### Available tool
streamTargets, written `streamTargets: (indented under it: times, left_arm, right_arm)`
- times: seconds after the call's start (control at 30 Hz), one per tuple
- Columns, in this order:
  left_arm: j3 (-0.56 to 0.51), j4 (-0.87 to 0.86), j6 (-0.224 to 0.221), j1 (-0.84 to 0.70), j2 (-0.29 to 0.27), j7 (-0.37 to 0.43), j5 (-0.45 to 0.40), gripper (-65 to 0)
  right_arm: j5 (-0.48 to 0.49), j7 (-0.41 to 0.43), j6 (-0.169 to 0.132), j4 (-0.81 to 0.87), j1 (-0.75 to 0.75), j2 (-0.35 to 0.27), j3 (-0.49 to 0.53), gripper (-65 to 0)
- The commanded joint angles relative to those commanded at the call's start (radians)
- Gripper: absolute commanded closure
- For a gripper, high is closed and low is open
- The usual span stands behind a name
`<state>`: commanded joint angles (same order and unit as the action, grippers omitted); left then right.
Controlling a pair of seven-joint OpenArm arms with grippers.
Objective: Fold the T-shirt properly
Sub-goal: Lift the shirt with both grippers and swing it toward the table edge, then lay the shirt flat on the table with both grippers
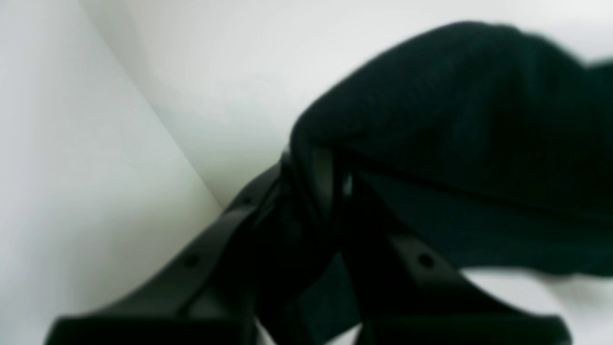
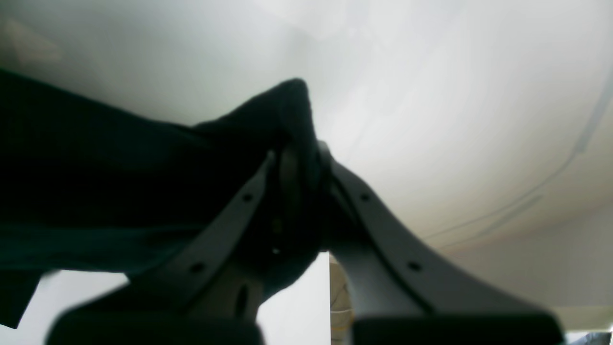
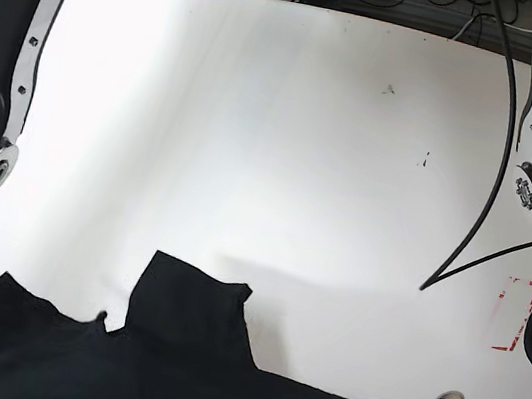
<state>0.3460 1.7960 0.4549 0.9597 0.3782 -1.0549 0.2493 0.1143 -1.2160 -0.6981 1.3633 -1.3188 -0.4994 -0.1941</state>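
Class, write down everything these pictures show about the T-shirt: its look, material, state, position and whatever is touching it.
The T-shirt is plain black, soft matte cloth; no print shows. In the base view it is held stretched above the white table's near edge, one flap jutting up towards the middle, the rest cut off by the frame. Each wrist view shows a raised fold pinched between closed jaws: the left gripper and the right gripper both hold cloth, which drapes away from each. Both wrist views are blurred.

T-shirt [image 3: 182, 348] held above table's [image 3: 285, 142] near edge
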Motion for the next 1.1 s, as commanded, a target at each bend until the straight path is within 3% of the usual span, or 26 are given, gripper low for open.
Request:
streamTargets:
  times: [0.13, 0.3, 0.6, 0.87, 1.1]
  left_arm:
    - [0.000, -0.002, 0.002, -0.040, 0.000, 0.000, 0.000, -2.2]
    - [0.002, 0.003, 0.002, -0.135, 0.000, 0.000, 0.002, -2.2]
    - [0.015, 0.006, 0.003, -0.315, 0.000, 0.003, 0.003, -2.1]
    - [0.103, 0.043, 0.114, -0.516, 0.000, 0.003, 0.000, -2.1]
    - [0.152, 0.078, 0.127, -0.717, 0.005, 0.003, 0.000, -1.9]
  right_arm:
    - [0.000, 0.000, 0.000, 0.032, 0.054, -0.002, -0.015, 0.0]
    - [0.000, -0.063, 0.000, 0.143, 0.187, 0.003, -0.100, 0.0]
    - [0.000, -0.094, 0.000, 0.356, 0.559, 0.057, -0.255, 0.0]
    - [0.000, -0.110, 0.000, 0.552, 0.911, 0.144, -0.362, 0.0]
    - [0.000, -0.107, 0.000, 0.618, 1.131, 0.227, -0.422, 0.0]
